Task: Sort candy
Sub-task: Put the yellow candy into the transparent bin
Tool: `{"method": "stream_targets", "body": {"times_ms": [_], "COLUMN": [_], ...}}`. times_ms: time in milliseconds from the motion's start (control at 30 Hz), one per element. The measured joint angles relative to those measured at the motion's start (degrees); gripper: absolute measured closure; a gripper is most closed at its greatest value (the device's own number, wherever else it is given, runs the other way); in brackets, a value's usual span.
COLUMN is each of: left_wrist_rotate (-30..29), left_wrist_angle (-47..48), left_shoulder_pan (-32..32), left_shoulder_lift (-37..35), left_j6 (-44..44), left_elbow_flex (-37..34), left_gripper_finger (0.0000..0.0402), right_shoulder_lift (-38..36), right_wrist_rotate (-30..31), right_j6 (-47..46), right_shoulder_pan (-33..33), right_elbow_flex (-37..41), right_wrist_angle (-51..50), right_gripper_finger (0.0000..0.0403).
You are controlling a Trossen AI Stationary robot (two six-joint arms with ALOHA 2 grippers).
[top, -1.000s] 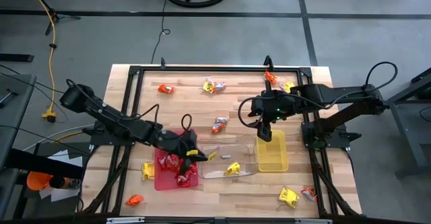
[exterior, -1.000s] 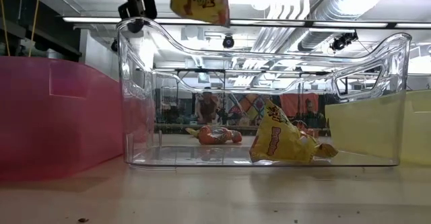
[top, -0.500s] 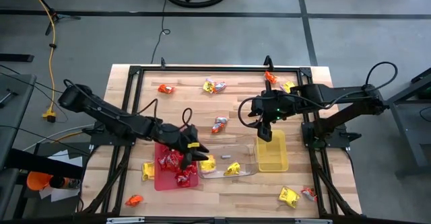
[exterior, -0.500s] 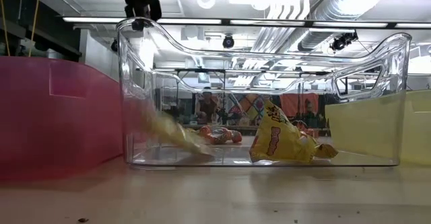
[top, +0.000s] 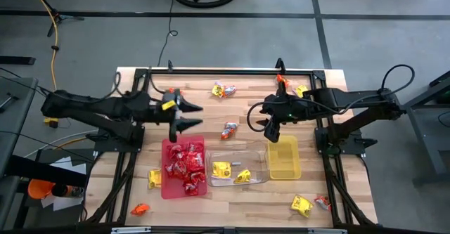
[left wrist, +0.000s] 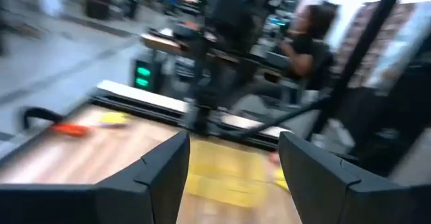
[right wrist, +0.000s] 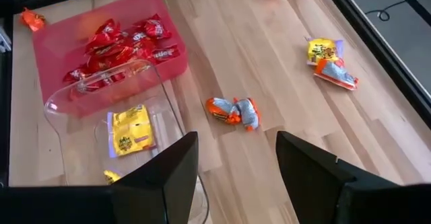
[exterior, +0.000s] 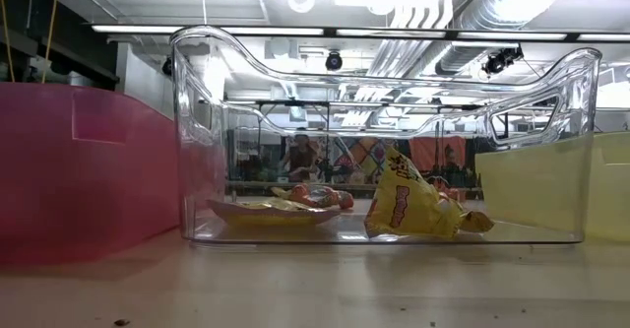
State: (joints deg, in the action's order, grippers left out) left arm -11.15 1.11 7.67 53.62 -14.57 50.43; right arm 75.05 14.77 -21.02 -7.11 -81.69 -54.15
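Two yellow candy packets lie in the clear tray (top: 235, 168): one flat (exterior: 271, 208) on the tray floor, one standing crumpled (exterior: 409, 206). The red tray (top: 184, 168) holds several red candy packets. The yellow tray (top: 283, 157) stands to the right of the clear one. My left gripper (top: 188, 117) hangs open above the table, beyond the red tray's far edge, with nothing between its fingers (left wrist: 161, 177). My right gripper (top: 271, 130) stands open just beyond the yellow tray's far end, also with nothing in it (right wrist: 236, 183).
Loose candy lies on the table: an orange-and-silver pair (top: 229, 130) between the grippers, others near the far edge (top: 223, 89) (top: 301, 90), by the red tray (top: 153, 178) (top: 140, 209), and at the near right (top: 301, 204). A black frame (top: 211, 71) rims the table.
My left gripper has opened and let go of a yellow candy packet, which has fallen into the clear tray and now lies flat on its floor. The gripper has then swung up and toward the table's far edge, away from the trays.
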Motion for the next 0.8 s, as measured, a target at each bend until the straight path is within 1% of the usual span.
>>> {"method": "stream_targets", "body": {"times_ms": [100, 200, 233, 300, 367, 400, 467, 567, 667, 800], "left_wrist_rotate": [-5.15, -7.14, -7.2, -7.19, -7.19, -7.21, -7.2, -7.2, -7.1, -5.52], "left_wrist_angle": [2.33, 4.6, 5.53, 6.38, 7.61, 8.1, 8.99, 9.43, 9.57, 9.42], "left_shoulder_pan": [-0.34, -0.34, -0.34, -0.32, -0.32, -0.32, -0.32, -0.32, -0.32, -0.32], "left_shoulder_lift": [-2.74, -4.19, -4.42, -4.46, -4.24, -3.96, -3.15, -2.03, -0.93, -0.35], "left_j6": [1.66, 1.09, 0.51, -0.72, -2.44, -3.17, -4.23, -5.02, -6.38, -6.42], "left_elbow_flex": [-0.02, -0.04, -0.04, -0.04, -0.04, -0.04, -0.06, -0.09, -0.13, -0.13], "left_gripper_finger": [0.0186, 0.0186, 0.0186, 0.0186, 0.0186, 0.0186, 0.0186, 0.0186, 0.0186, 0.0186], "right_shoulder_lift": [0.0, 0.0, 0.0, 0.0, 0.25, 0.39, 0.87, 2.47, 5.49, 11.32], "right_wrist_rotate": [0.51, 3.71, 5.44, 11.07, 16.62, 17.81, 18.05, 14.43, 10.25, 10.14], "right_j6": [-0.4, -4.14, -6.1, -12.12, -19.08, -21.13, -22.5, -20.96, -14.0, -3.03], "right_shoulder_pan": [0.0, 0.0, 0.01, 0.3, 1.62, 3.02, 7.25, 15.9, 25.29, 36.99], "right_elbow_flex": [0.0, 0.0, 0.0, 0.0, 0.0, 0.0, 0.0, 0.0, 0.0, 0.0], "right_wrist_angle": [0.02, -0.13, -0.6, -3.4, -8.47, -11.43, -16.66, -21.33, -23.21, -24.59], "right_gripper_finger": [0.0208, 0.0208, 0.0208, 0.0208, 0.0208, 0.0208, 0.0208, 0.0208, 0.0208, 0.0208]}}
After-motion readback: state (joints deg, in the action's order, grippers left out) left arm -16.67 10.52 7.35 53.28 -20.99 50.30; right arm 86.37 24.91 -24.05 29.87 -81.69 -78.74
